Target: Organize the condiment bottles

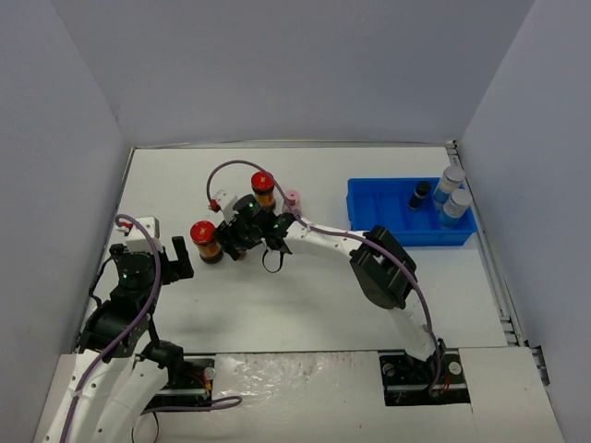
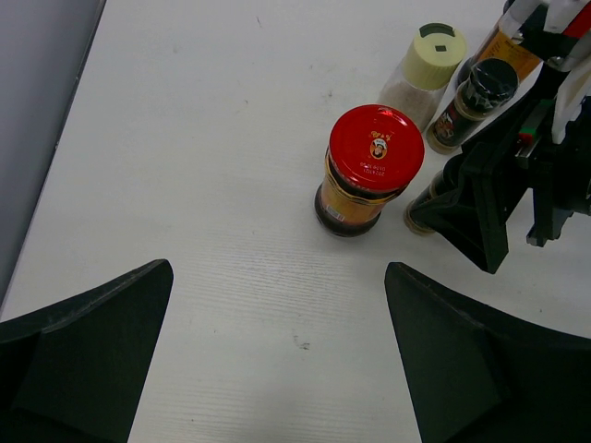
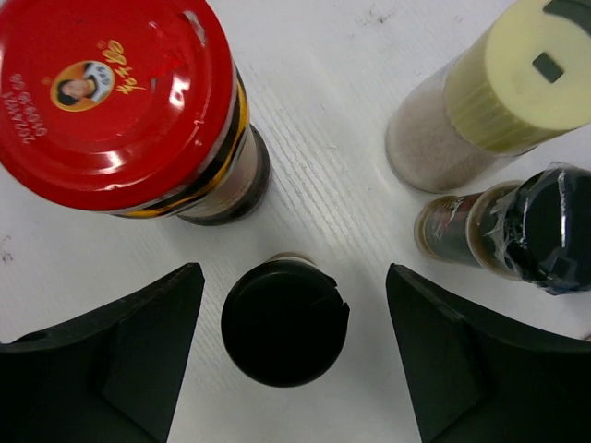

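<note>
**Right fingers straddle a tiny black-capped bottle in the left-centre cluster**

I am looking down on a white surface (image 1: pixel 314 314) boxed in by plain grey walls (image 1: pixel 277 65) on its left, far and right sides.

I count nine condiment bottles. There are two red-lidded jars. The near red-lidded jar (image 1: pixel 204 240) stands left of centre, and the far red-lidded jar (image 1: pixel 263 187) stands behind it. One pink-capped bottle (image 1: pixel 292 197) is just right of the far one. One cream-capped jar (image 3: pixel 499 92) stands in the same cluster.

There are three tiny black-capped bottles. The first black-capped bottle (image 3: pixel 284 321) stands between the right fingers (image 3: pixel 111 360). The second black-capped bottle (image 3: pixel 531 231) is just beside the cream-capped jar. The third black-capped bottle (image 1: pixel 420 194) stands in the blue tray (image 1: pixel 369 198) at the far right, along with two silver-lidded jars (image 1: pixel 452 177).

The right fingers sit either side of the first black-capped bottle, with surface showing on both sides, so they are not gripping it. The left fingers (image 2: pixel 92 351) are spread wide and hold nothing, and the near red-lidded jar stands ahead of them.

The tray lies close to the right edge. Open white surface stretches between the cluster and the tray, crossed by the right arm (image 1: pixel 379 268).
</note>
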Motion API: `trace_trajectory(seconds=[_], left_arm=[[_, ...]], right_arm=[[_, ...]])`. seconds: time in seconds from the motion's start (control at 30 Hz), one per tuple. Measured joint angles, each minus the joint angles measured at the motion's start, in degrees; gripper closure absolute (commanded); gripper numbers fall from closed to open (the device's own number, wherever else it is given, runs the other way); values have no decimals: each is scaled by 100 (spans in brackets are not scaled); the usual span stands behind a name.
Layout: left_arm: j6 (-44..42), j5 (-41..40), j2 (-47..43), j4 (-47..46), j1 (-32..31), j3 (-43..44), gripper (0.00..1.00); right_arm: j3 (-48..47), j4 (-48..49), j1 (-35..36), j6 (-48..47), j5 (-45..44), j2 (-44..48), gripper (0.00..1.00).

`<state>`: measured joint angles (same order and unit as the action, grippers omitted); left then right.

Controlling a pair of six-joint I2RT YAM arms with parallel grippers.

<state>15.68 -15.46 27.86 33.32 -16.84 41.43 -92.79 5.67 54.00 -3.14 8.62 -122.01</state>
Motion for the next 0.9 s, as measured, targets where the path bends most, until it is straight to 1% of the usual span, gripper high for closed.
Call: trace_trajectory(seconds=[0.03,0.1,0.17,0.23,0.33,0.4,0.53,0.67,0.8,0.9], left_arm=[[0,-2,0,1,0,0,3],[0,-4,0,2,0,0,3],[0,-4,0,2,0,0,3],[0,-6,0,2,0,0,3],[0,-5,0,2,0,0,3],[0,-7,0,2,0,0,3],[0,-4,1,1,0,0,3],[0,-4,5,-2,0,0,3],[0,-2,15,-2,0,0,3],[0,-2,18,-2,0,0,3]], right_arm=[[0,6,0,0,-5,-42,35],[0,11,0,0,-17,-110,50],[1,5,0,-4,-33,-140,61],[4,22,0,-5,-58,-143,77],[154,144,-4,-6,-99,-88,88],[310,192,-16,-4,-133,21,93],[954,194,-113,15,-217,538,99],[1712,25,-489,137,-343,1444,100],[2369,-102,-1280,321,-693,2713,100],[2467,-181,-1905,391,-1102,3475,100]])
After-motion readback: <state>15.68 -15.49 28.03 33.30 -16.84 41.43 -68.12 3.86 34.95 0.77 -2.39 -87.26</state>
